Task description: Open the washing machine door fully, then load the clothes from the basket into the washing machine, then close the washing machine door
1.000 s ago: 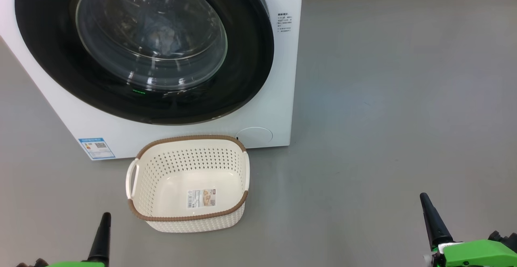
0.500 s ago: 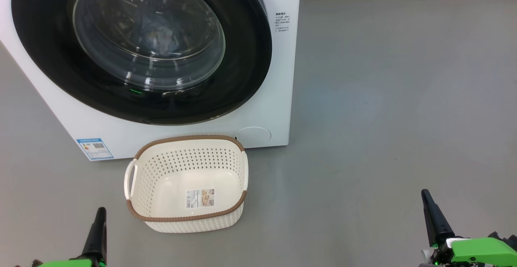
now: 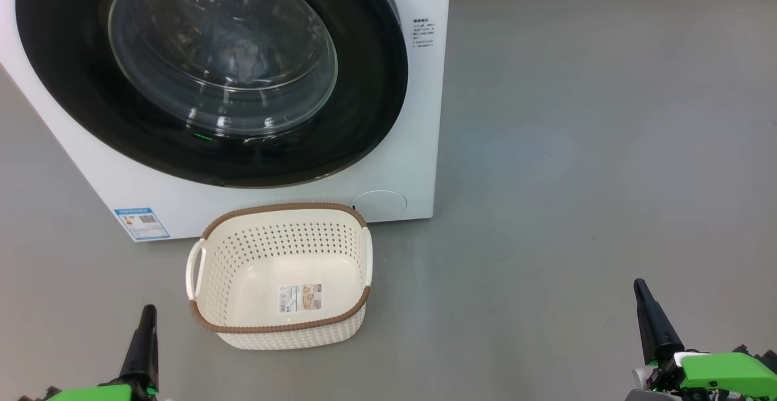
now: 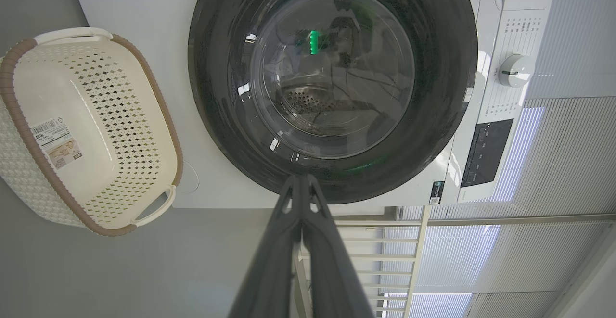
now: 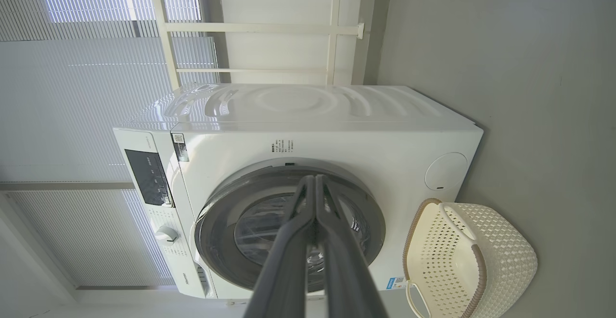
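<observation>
The white washing machine (image 3: 419, 146) fills the upper left of the head view, and its black-rimmed door (image 3: 370, 85) sits shut against the front. Behind the glass a pale blue bundle of clothes (image 3: 243, 61) lies in the drum. On the floor just before the machine, the cream basket (image 3: 276, 329) holds nothing but its paper label. My left gripper (image 3: 148, 310) is shut near the bottom edge, left of the basket and apart from it. My right gripper (image 3: 638, 284) is shut far out at the lower right. The wrist views show each pair of fingers closed: left gripper (image 4: 299, 179), right gripper (image 5: 315, 179).
Grey floor (image 3: 576, 176) spreads wide to the right of the machine. A wall base runs along the top edge. In the right wrist view, a white railing (image 5: 332, 29) and window blinds stand behind the machine. The control panel and dial (image 4: 512, 70) are beside the door.
The head view has shifted slightly. Both gripper tips have edged a little upward in it, the left one also drifting left. Door, basket and clothes stay as they were.
</observation>
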Motion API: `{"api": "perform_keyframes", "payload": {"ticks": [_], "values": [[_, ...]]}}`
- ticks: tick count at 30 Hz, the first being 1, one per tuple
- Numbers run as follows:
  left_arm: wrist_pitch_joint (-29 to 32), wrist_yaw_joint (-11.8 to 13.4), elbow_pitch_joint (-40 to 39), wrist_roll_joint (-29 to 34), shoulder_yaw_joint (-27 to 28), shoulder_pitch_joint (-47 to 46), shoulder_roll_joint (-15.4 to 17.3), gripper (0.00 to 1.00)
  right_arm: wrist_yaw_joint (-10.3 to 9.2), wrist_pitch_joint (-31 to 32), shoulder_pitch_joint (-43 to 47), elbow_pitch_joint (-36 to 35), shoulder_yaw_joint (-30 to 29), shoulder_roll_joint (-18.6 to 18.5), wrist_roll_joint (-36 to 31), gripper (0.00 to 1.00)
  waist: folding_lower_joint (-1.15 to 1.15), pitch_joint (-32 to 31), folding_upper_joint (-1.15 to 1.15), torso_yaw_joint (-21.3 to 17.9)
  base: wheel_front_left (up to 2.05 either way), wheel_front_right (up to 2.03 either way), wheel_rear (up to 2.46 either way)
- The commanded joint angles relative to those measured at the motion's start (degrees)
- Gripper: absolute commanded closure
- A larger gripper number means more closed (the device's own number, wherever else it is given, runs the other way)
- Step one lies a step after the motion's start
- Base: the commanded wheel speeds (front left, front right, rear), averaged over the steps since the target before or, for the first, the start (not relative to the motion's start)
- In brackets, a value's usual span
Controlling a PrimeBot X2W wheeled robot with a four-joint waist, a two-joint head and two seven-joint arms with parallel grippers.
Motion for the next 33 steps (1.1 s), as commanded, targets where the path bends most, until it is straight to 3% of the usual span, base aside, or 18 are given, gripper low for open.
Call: {"api": "perform_keyframes", "payload": {"ticks": [1, 33], "values": [[0.4, -0.6, -1.0, -0.2, 2.0, -2.2, 0.8, 1.00, 0.09, 0.5, -2.5, -1.4, 1.3, -0.7, 0.2, 1.00, -0.01, 0.0, 0.00, 0.0, 0.00, 0.00, 0.00], [0.4, -0.6, -1.0, -0.2, 2.0, -2.2, 0.8, 1.00, 0.09, 0.5, -2.5, -1.4, 1.3, -0.7, 0.2, 1.00, -0.01, 0.0, 0.00, 0.0, 0.00, 0.00, 0.00]]}}
